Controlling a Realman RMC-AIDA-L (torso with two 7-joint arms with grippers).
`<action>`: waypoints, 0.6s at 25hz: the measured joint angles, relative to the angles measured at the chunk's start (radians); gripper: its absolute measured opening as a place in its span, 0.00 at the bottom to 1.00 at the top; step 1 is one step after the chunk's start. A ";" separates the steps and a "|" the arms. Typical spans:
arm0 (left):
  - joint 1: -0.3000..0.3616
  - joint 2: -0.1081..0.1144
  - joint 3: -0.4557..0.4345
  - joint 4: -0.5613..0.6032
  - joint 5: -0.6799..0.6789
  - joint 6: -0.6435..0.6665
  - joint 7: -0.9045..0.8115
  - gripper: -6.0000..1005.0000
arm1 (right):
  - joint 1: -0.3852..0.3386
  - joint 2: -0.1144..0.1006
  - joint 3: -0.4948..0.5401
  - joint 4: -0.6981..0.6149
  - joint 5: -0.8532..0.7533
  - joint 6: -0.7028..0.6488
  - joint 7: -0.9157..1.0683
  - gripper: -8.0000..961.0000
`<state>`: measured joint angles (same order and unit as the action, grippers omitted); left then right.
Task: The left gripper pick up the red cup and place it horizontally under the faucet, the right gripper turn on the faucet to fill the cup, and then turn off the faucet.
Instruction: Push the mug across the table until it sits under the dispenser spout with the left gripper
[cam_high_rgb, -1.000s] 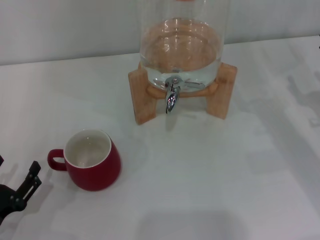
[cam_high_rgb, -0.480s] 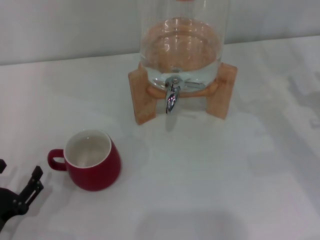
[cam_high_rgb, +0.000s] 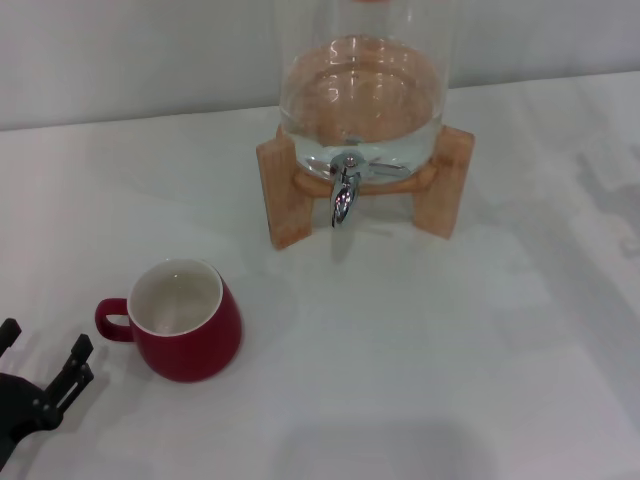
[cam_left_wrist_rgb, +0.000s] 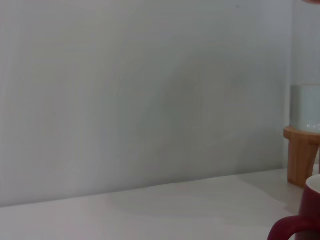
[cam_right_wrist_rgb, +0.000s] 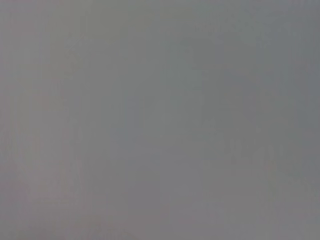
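Near the table's (cam_high_rgb: 420, 340) front left edge, the left gripper (cam_high_rgb: 42, 369) waits with fingers spread wide, just left of the upright red cup (cam_high_rgb: 186, 320), its handle facing the gripper.

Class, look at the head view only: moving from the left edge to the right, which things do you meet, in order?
left gripper, fingers apart, at the lower left corner → red cup, upright with its handle toward that gripper → faucet on the front of the water dispenser. The right gripper is not in view.
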<state>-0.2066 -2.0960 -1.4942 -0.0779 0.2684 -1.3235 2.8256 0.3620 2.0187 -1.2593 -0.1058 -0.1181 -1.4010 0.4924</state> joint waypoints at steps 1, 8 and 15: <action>0.000 0.000 0.000 0.000 0.000 0.000 0.000 0.88 | 0.000 0.000 0.000 0.000 0.000 0.000 0.000 0.88; -0.002 0.002 0.002 0.000 0.000 0.000 0.000 0.88 | 0.000 0.000 0.000 0.000 0.000 0.000 0.000 0.88; -0.004 0.005 0.005 -0.002 0.000 0.000 0.000 0.88 | -0.001 0.000 0.000 0.000 0.000 0.001 0.000 0.88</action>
<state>-0.2101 -2.0910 -1.4895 -0.0799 0.2684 -1.3236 2.8256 0.3609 2.0187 -1.2598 -0.1058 -0.1180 -1.4003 0.4924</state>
